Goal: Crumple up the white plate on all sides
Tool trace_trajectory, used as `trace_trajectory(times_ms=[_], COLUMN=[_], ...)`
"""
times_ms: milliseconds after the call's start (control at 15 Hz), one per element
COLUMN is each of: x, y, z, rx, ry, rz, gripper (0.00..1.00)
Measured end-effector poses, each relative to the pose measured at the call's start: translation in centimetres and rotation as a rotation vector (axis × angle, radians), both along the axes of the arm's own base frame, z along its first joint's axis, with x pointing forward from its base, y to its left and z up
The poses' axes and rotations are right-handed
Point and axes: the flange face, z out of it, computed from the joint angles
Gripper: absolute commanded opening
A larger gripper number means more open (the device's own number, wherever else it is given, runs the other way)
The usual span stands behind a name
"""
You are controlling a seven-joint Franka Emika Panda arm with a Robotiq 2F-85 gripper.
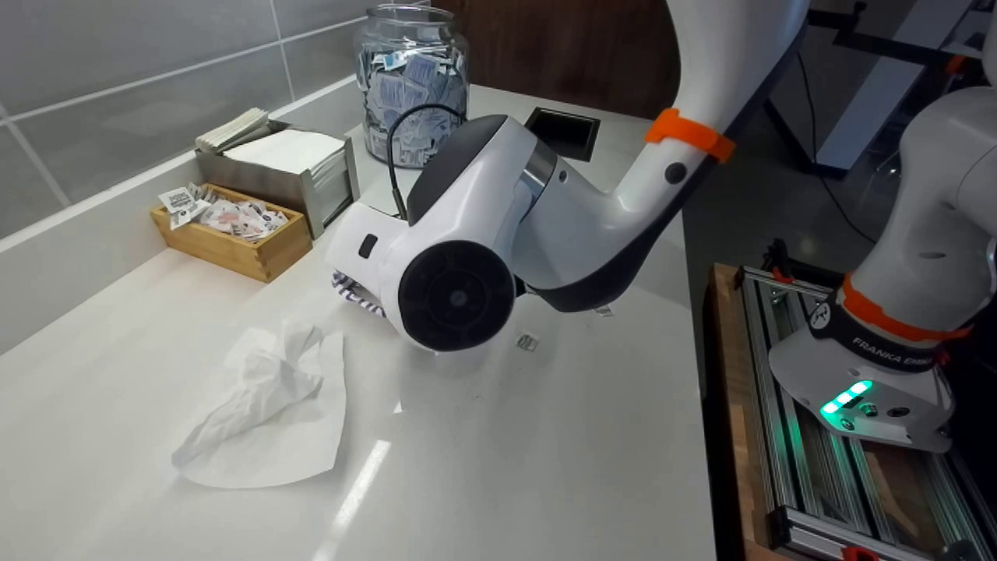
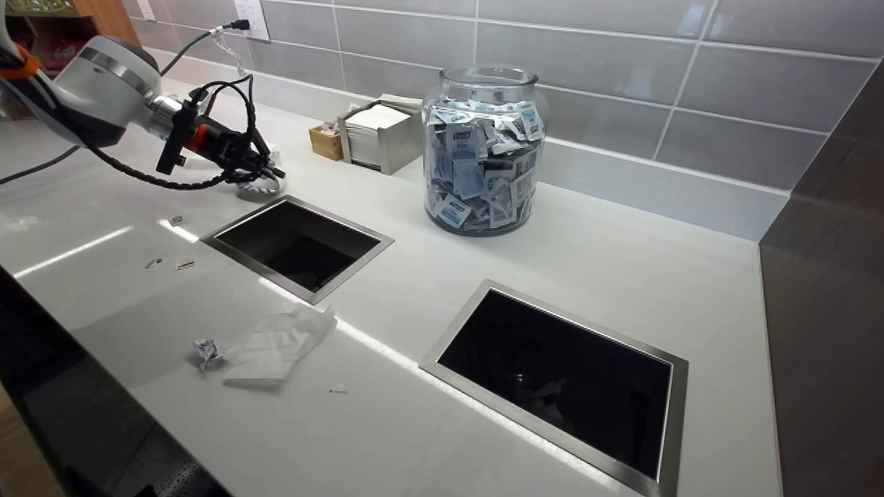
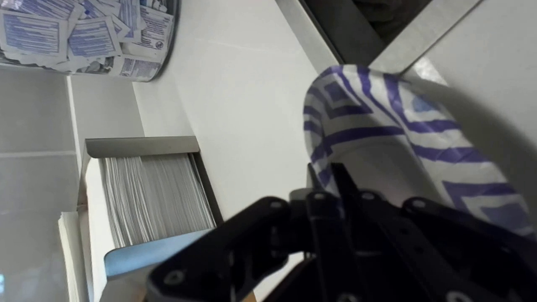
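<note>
Partway, we'd say, not a full crumple. The Robotiq gripper (image 3: 325,171) has its jaws nearly together in the wrist view, the purple-striped rim of the white paper plate (image 3: 386,159) pinched between the fingertips. The plate is at the counter (image 1: 530,452), near a corner of the steel-framed cutout (image 2: 262,269); we can't tell if its underside touches down. In both exterior views only a strip of patterned rim shows, the robot arm (image 1: 576,226) and gripper covering much of the rest. What looks done: the plate is bent out of flat, sides up, so it reads as a narrow trough with a rounded far end. What looks left: the inside is mostly smooth, the sides stand apart and nothing is balled up, so by our read other sides need squeezing inward before "all sides" holds. The near end is hidden behind the fingers, so no call there. The half-crumpled napkin (image 1: 269,405) lying loose on the counter isn't the plate; we don't count it.
</note>
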Motion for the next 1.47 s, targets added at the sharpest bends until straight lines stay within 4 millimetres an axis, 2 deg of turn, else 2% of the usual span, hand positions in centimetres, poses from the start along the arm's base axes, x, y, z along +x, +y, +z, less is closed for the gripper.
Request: trace_trajectory(times_ms=[533,1000,1467], x=[-0.5,-0.3,-0.1], y=[2.9,2.9,2.6], z=[2.6,5.6,11.2], rx=[0.336,0.470,0.715], ry=[0.086,0.070,0.068], rz=[-0.018,-0.076,-0.152], gripper=[0.99,1.00,1.00])
